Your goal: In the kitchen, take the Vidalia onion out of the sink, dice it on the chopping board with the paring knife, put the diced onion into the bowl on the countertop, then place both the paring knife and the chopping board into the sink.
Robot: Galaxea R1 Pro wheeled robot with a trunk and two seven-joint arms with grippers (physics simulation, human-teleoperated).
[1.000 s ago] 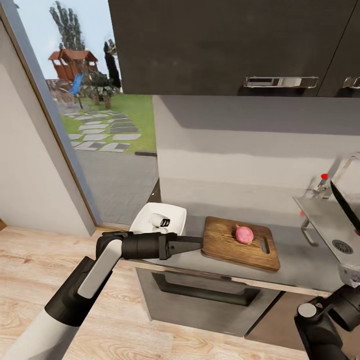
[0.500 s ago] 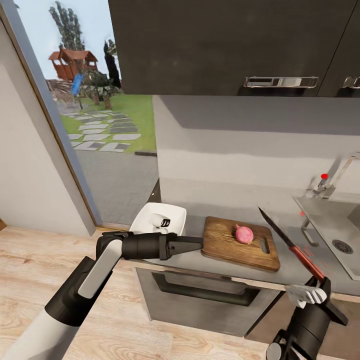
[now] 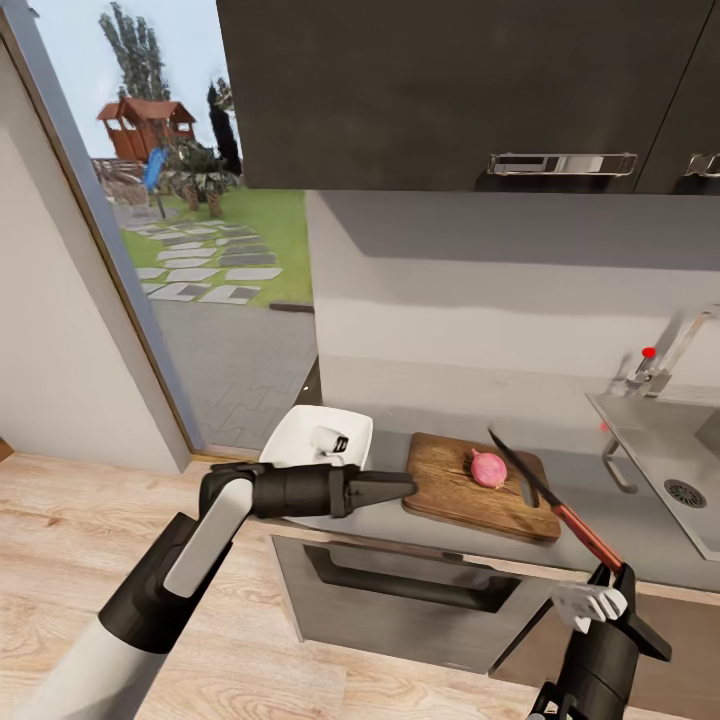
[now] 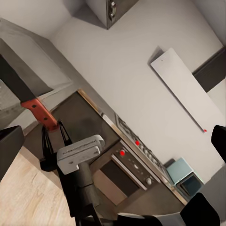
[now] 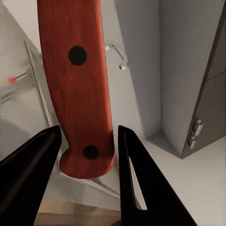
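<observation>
The pinkish Vidalia onion (image 3: 488, 468) sits whole on the brown chopping board (image 3: 452, 488), which lies on the grey countertop (image 3: 585, 528). My right gripper (image 3: 607, 585) (image 5: 88, 132) is shut on the red handle of the paring knife (image 3: 585, 535) (image 5: 77, 84). The knife slants up and left, and its dark blade hangs over the board's right part, just right of the onion. My left gripper (image 3: 405, 487) is level at the board's left edge; the left wrist view shows its fingers apart with nothing between them. The white bowl (image 3: 300, 432) stands left of the board. The sink (image 3: 655, 440) lies at the right.
A chrome faucet (image 3: 668, 358) with a red knob rises behind the sink. Dark wall cabinets (image 3: 470, 90) hang above the counter. An oven front (image 3: 410, 590) sits below the board. Left of the counter are a tall window (image 3: 200, 230) and wooden floor (image 3: 60, 530).
My right arm has swung the knife left from over the sink to the board's right part, near the onion. The left gripper has edged slightly right along the board's left edge.
</observation>
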